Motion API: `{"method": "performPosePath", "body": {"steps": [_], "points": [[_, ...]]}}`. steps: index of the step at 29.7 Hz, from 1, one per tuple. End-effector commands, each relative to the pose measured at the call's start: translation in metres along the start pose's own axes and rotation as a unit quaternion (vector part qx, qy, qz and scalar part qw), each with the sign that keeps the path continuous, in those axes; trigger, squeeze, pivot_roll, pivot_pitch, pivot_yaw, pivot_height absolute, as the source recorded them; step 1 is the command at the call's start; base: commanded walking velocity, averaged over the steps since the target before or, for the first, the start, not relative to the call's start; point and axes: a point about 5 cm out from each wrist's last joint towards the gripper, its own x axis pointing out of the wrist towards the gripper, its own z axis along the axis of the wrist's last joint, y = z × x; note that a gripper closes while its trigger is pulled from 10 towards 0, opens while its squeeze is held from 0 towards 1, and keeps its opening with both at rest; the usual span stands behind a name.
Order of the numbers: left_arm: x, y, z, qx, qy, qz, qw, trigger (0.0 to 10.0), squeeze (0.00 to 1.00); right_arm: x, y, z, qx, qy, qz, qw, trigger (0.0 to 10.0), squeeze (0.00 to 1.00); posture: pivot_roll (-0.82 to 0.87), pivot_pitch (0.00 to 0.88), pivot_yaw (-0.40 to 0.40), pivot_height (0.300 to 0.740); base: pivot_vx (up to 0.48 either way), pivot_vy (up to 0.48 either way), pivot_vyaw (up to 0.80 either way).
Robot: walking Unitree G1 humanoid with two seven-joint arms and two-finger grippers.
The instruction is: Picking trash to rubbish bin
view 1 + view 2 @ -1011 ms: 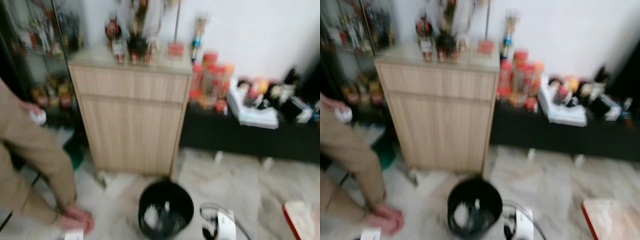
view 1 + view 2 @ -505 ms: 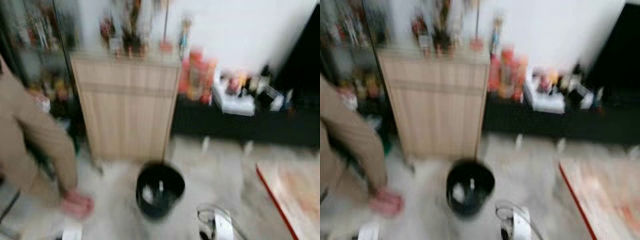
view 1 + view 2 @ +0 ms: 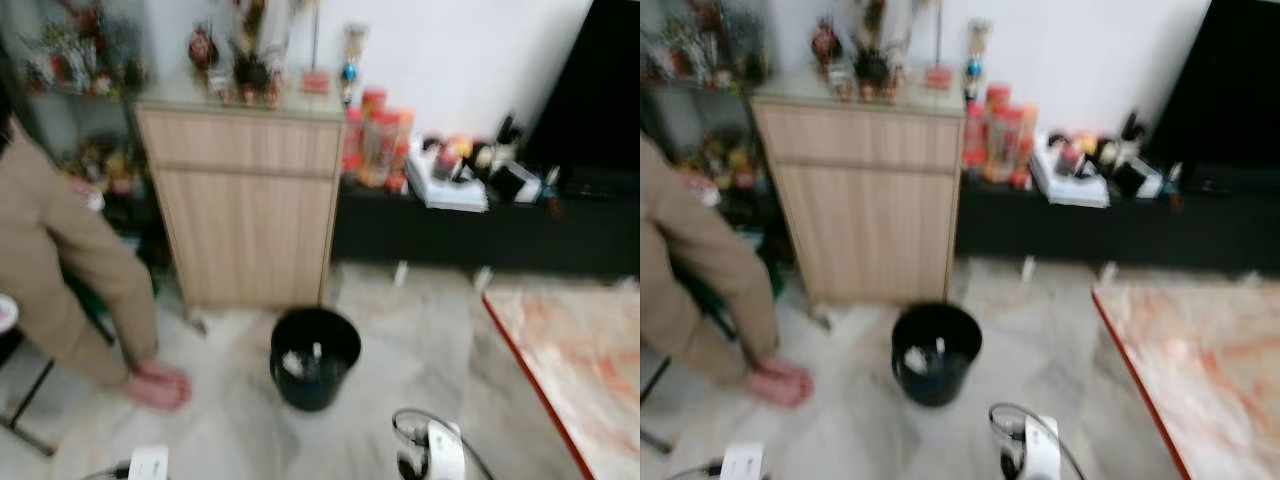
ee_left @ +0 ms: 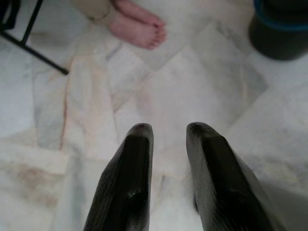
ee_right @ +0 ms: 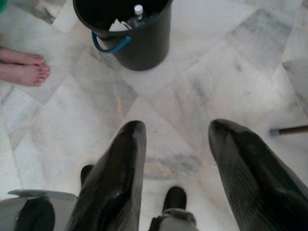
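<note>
Since a second ago our view has swung right — a red-edged marble bench (image 3: 570, 370) now shows at four o'clock. Largest first: pale veined marble floor (image 4: 183, 91), smooth and glossy; the round black plastic bin (image 3: 313, 357) at twelve o'clock, paper and a bottle inside. Both left gripper (image 4: 168, 132) and right gripper (image 5: 179, 129) hang with jaws parted, empty. We should scan slowly for trash — bare feet (image 4: 138, 26) stand near.

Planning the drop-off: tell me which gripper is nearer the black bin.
Right, probably. The right gripper faces the black bin just ahead; the left gripper sees it off at the frame's corner.
</note>
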Motion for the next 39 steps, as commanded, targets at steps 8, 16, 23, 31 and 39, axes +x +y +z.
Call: {"method": "performPosePath", "body": {"steps": [8, 16, 23, 31, 39], "points": [[0.001, -0.001, 0.001, 0.004, 0.002, 0.000, 1.000, 10.0, 0.00, 0.001, -0.001, 0.006, -0.016, -0.011, 0.002, 1.000, 10.0, 0.00, 0.04, 0.000, -0.083, 0.740, 0.000, 0.000, 0.00], [0.001, -0.002, 0.002, 0.009, -0.001, -0.002, 1.000, 10.0, 0.00, 0.002, 0.004, 0.010, -0.027, -0.015, 0.011, 0.999, 10.0, 0.00, 0.05, 0.000, -0.081, 0.740, 0.000, 0.000, 0.00], [0.003, 0.001, 0.014, 0.017, -0.038, 0.009, 0.999, 10.0, 0.00, 0.005, 0.013, 0.024, -0.054, -0.050, 0.029, 0.997, 10.0, 0.00, 0.05, 0.000, -0.078, 0.740, 0.000, 0.000, 0.00], [0.011, 0.012, 0.068, -0.020, -0.162, 0.045, 0.986, 10.0, 0.00, 0.009, 0.031, 0.072, -0.072, -0.139, 0.069, 0.985, 10.0, 0.00, 0.05, 0.000, -0.076, 0.740, 0.000, 0.000, 0.00], [0.013, 0.012, 0.100, -0.022, -0.226, 0.044, 0.973, 10.0, 0.00, 0.008, 0.041, 0.108, -0.055, -0.202, 0.085, 0.974, 10.0, 0.00, 0.06, 0.000, -0.077, 0.740, 0.000, 0.000, 0.00]]}}
